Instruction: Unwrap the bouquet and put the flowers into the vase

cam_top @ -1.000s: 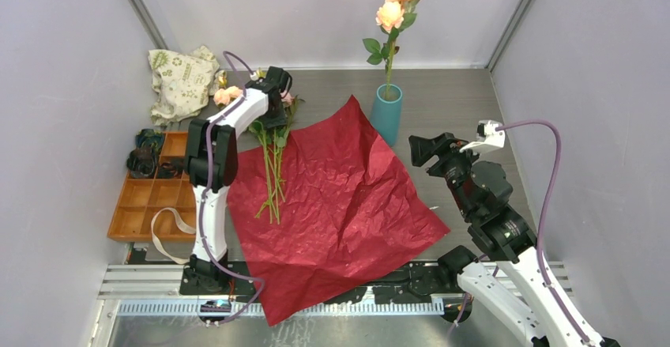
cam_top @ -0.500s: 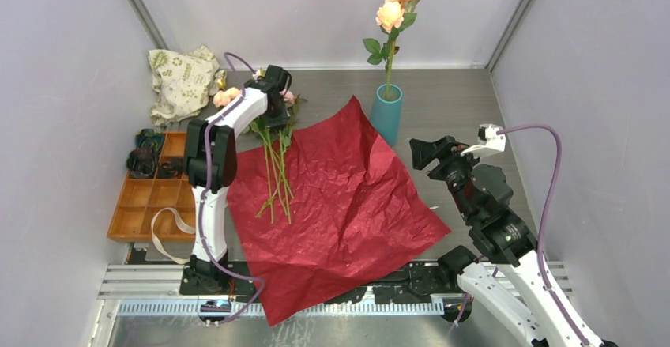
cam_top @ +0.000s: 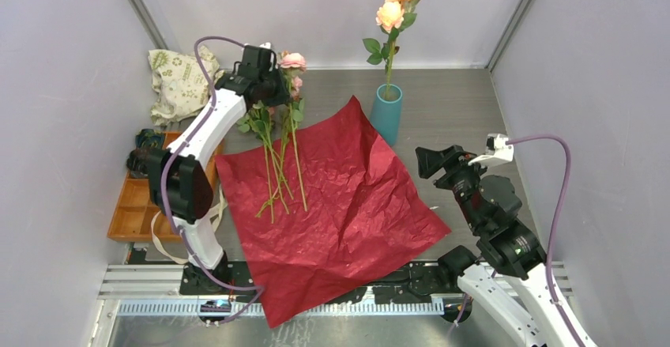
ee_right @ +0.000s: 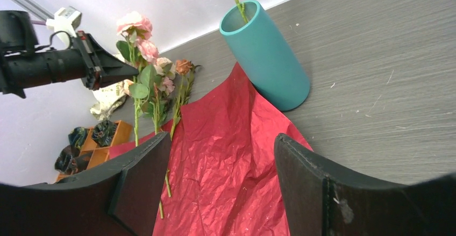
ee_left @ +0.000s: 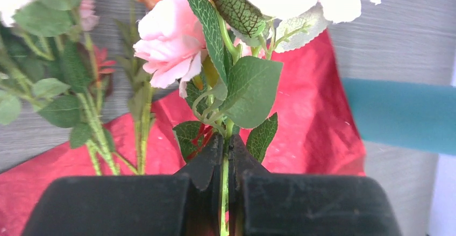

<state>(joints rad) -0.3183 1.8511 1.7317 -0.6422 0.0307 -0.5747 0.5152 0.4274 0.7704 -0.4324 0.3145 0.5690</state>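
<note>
Paper lies spread flat on the tabletop, so I count the unwrapping as done. One peach rose stands in the vase. My left claw is clamped on a pink rose's stem, near the paper's far left corner and well apart from the vase. Other stems lie on the paper. The right claw is open and empty. I judge most of the placing is left.

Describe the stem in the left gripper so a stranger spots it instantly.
Find the red wrapping paper spread mid-table; loose flowers lie at its far left edge. Yours is the pink rose, the only one with its head raised, pinched in the left gripper.
</note>
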